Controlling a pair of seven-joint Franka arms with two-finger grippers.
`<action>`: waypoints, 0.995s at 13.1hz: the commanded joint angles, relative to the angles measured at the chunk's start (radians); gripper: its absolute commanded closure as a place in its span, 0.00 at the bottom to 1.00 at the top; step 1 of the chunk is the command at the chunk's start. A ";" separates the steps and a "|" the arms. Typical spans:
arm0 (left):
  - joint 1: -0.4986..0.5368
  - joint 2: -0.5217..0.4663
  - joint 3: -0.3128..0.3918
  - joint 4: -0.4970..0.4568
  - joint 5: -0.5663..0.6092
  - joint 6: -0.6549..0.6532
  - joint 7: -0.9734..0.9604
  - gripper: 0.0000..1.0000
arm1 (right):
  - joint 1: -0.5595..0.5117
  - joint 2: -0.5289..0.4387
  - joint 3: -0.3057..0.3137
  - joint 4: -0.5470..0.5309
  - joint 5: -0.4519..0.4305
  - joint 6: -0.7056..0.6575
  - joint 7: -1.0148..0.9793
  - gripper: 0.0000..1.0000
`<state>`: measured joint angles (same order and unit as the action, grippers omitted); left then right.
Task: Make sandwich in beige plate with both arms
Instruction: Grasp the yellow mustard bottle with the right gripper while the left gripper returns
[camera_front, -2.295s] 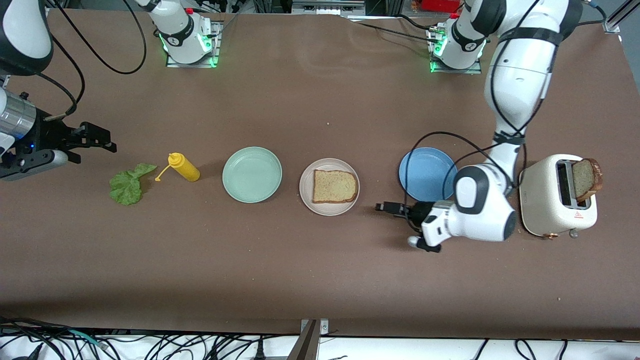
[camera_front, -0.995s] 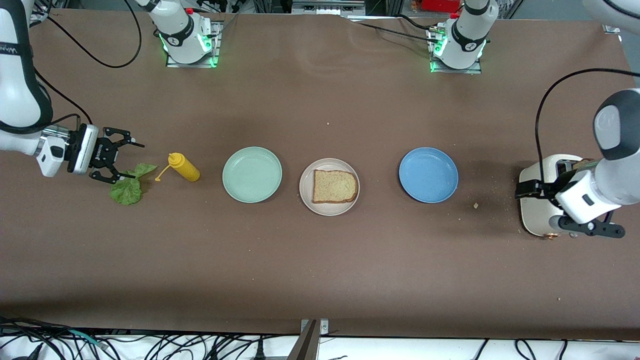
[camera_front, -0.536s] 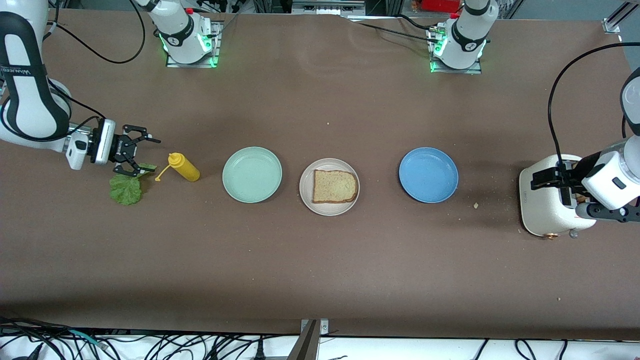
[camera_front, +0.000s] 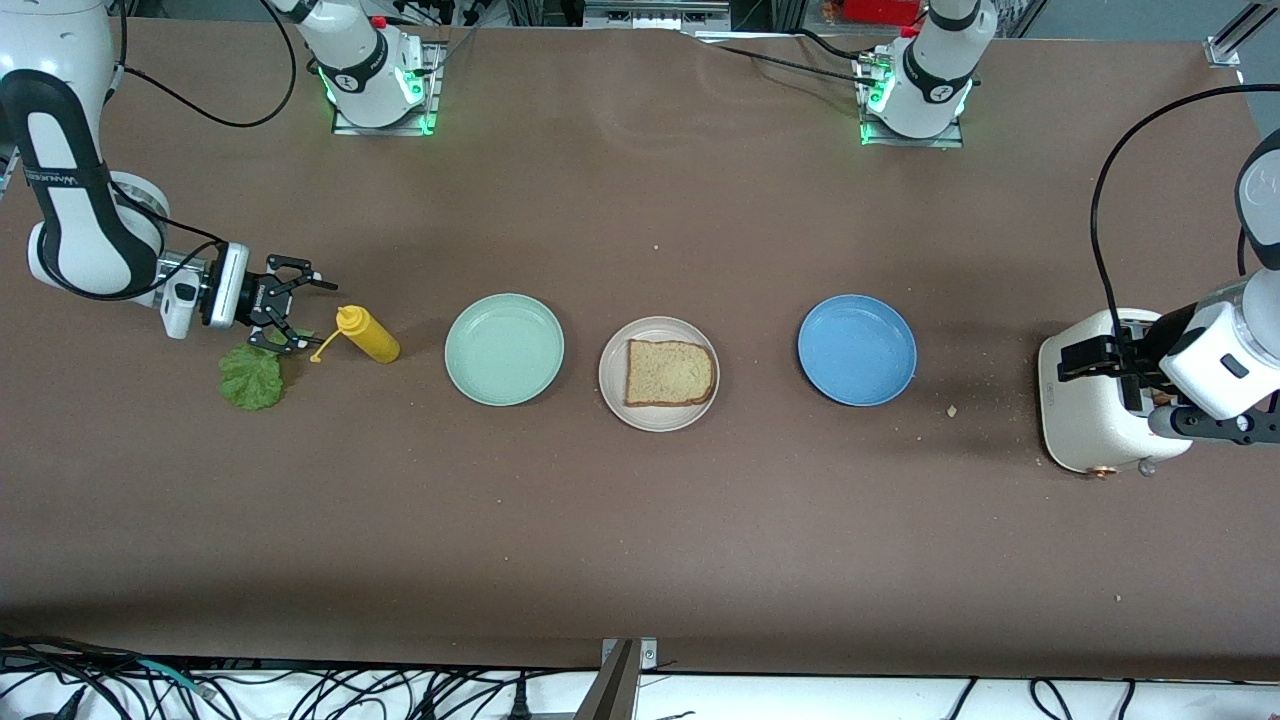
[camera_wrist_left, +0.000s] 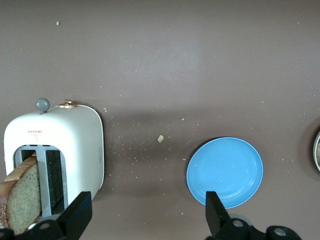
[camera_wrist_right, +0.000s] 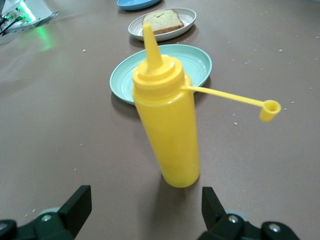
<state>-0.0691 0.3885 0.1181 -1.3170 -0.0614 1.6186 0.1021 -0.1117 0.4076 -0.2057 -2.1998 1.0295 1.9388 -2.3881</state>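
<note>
One brown bread slice (camera_front: 670, 372) lies flat on the beige plate (camera_front: 612, 385) at mid-table. A second slice (camera_wrist_left: 22, 200) stands in a slot of the white toaster (camera_front: 1085, 415) at the left arm's end. My left gripper (camera_front: 1095, 362) hangs open over the toaster's edge, holding nothing (camera_wrist_left: 147, 220). The green lettuce leaf (camera_front: 250, 378) lies on the table at the right arm's end. My right gripper (camera_front: 305, 312) is low and open over the leaf's tip, pointing at the yellow squeeze bottle (camera_wrist_right: 167, 130), with nothing between its fingers (camera_wrist_right: 145, 212).
The yellow bottle (camera_front: 368, 335) stands uncapped, its cap dangling on a strap (camera_wrist_right: 270, 109). A mint green plate (camera_front: 504, 349) sits between the bottle and the beige plate. A blue plate (camera_front: 856, 349) lies between the beige plate and the toaster. Crumbs (camera_front: 951, 410) dot the table.
My right gripper has come down from high above the table to close by the yellow bottle. My left gripper has crossed from near the blue plate to the toaster and lately barely shifted.
</note>
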 joint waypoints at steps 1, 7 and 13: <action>-0.003 -0.016 -0.006 -0.028 0.035 0.020 -0.015 0.00 | 0.001 0.023 0.008 0.002 0.072 0.002 -0.051 0.02; -0.003 -0.016 -0.006 -0.028 0.035 0.027 -0.015 0.00 | 0.014 0.048 0.026 0.000 0.121 0.002 -0.062 0.02; -0.003 -0.013 -0.006 -0.030 0.035 0.027 -0.015 0.00 | 0.035 0.062 0.043 0.003 0.188 0.011 -0.066 0.03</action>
<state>-0.0692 0.3887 0.1180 -1.3303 -0.0614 1.6318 0.1019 -0.0900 0.4604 -0.1645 -2.1997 1.1767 1.9392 -2.4325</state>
